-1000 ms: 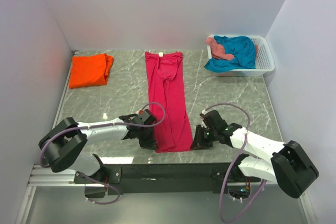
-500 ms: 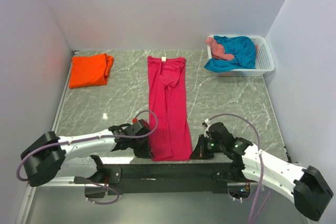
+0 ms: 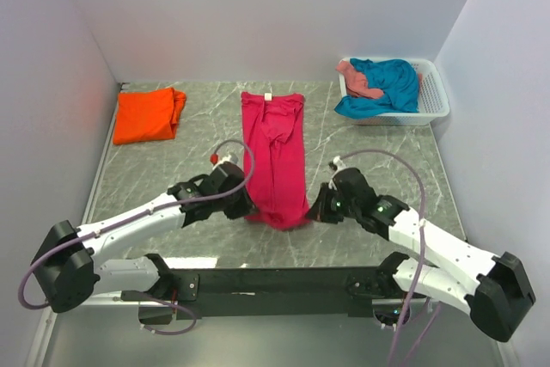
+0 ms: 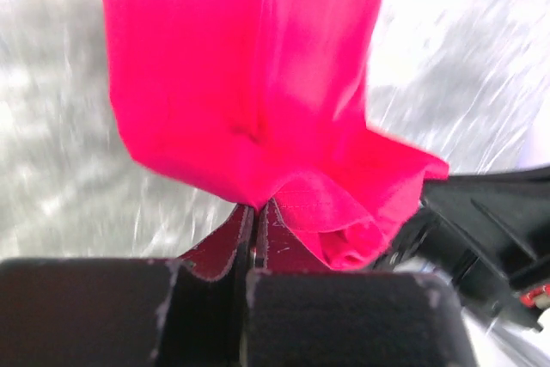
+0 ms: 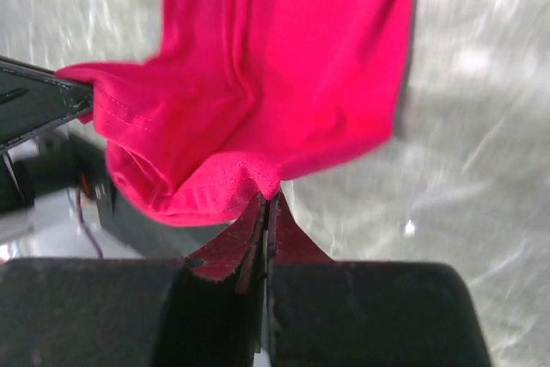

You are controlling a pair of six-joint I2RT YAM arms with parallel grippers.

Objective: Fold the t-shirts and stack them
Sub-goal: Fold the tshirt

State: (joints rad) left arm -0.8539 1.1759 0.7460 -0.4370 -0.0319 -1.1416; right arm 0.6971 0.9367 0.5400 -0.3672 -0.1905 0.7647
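Observation:
The magenta-pink t-shirt [image 3: 275,148] lies as a long narrow strip down the middle of the table, collar at the far end. My left gripper [image 3: 247,210] is shut on its near left corner [image 4: 249,186]. My right gripper [image 3: 311,211] is shut on its near right corner [image 5: 258,174]. Both hold the near hem lifted off the table, so it sags in a fold between them. A folded orange t-shirt [image 3: 149,114] lies at the far left. A teal-blue t-shirt [image 3: 388,83] and a salmon-pink one [image 3: 358,79] are heaped in the basket.
A white slatted basket [image 3: 435,99] stands at the far right corner. White walls close in the table on the left, back and right. The black arm mounting rail [image 3: 275,281] runs along the near edge.
Both grippers have lifted the shirt's near hem off the near edge and carried it toward the far end. The shirt's flat length is now shorter.

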